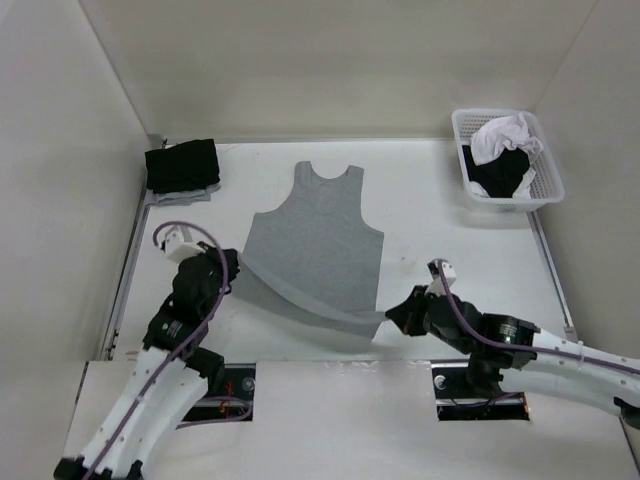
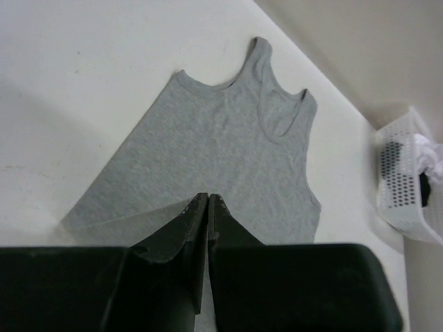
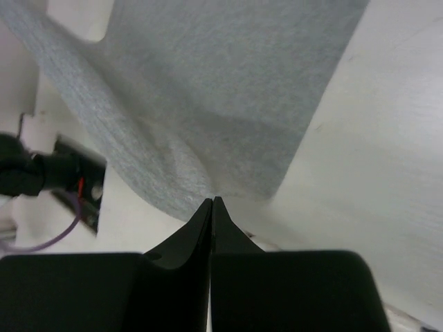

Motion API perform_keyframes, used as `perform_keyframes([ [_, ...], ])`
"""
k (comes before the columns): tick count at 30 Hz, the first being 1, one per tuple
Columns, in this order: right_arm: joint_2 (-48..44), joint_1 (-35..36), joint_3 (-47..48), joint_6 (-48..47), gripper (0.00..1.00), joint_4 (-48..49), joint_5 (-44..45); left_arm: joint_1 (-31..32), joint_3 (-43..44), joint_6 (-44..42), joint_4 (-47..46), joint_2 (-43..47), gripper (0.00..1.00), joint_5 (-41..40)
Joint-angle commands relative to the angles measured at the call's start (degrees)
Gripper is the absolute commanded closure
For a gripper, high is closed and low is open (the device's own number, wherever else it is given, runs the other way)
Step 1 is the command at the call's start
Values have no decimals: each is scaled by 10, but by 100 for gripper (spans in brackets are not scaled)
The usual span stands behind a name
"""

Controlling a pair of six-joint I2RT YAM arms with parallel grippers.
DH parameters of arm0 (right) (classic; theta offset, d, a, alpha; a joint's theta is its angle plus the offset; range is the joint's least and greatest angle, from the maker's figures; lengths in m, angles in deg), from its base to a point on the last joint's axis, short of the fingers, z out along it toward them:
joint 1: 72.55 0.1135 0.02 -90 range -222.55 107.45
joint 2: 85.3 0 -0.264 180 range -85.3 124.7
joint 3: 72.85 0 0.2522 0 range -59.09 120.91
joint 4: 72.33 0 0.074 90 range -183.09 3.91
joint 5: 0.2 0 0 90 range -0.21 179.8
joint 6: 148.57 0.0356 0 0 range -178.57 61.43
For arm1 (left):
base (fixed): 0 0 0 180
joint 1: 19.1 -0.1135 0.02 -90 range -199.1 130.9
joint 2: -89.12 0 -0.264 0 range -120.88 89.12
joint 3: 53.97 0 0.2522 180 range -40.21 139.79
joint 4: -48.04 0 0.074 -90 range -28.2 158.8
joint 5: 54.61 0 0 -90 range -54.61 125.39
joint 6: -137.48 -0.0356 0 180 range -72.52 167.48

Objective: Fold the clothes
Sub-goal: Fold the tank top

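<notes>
The clothes, a plain grey sleeveless top (image 1: 318,240), lie flat in the middle of the table with the neck towards the far side. The bottom hem is raised off the table as a band stretched between both grippers. My left gripper (image 1: 236,268) is shut on the hem's left corner. My right gripper (image 1: 390,316) is shut on the hem's right corner. In the left wrist view the top (image 2: 221,152) spreads beyond the shut left gripper (image 2: 208,197). In the right wrist view the fabric (image 3: 228,90) rises from the tips of the shut right gripper (image 3: 212,200).
A white perforated basket (image 1: 548,195) at the back right holds a white garment (image 1: 505,135) and black ones. A folded black stack (image 1: 182,165) lies in the back left corner. White walls enclose the table on three sides. The basket (image 2: 408,200) also shows in the left wrist view.
</notes>
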Motion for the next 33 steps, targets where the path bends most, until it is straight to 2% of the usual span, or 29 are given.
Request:
perform_keyframes([
  [1,62,-93,68,-52,100,50,23,-11,43,-11,-151,-127,97,-19],
  [6,199,-333,136,-173,100,180,-132,-49,129,-24,-298,-332,97,-21],
  [9,285,-429,192,-191,100,236,-192,-69,194,-20,-355,-446,97,-20],
  [16,511,-551,371,-210,100,287,-273,-93,403,-35,-384,-719,97,-11],
  [24,815,-603,657,-212,100,265,-292,-116,650,-41,-335,-965,95,4],
  [26,878,-610,713,-203,94,272,-286,-125,702,-37,-322,-1013,86,18],
  [27,901,-610,732,-194,87,277,-283,-130,715,-35,-325,-1024,77,26],
  [29,918,-611,745,-182,64,291,-288,-135,714,-31,-335,-1018,59,44],
  [31,887,-610,708,-182,50,306,-285,-132,669,-37,-359,-976,46,54],
  [33,834,-597,641,-184,44,327,-274,-118,584,-47,-396,-910,45,50],
])
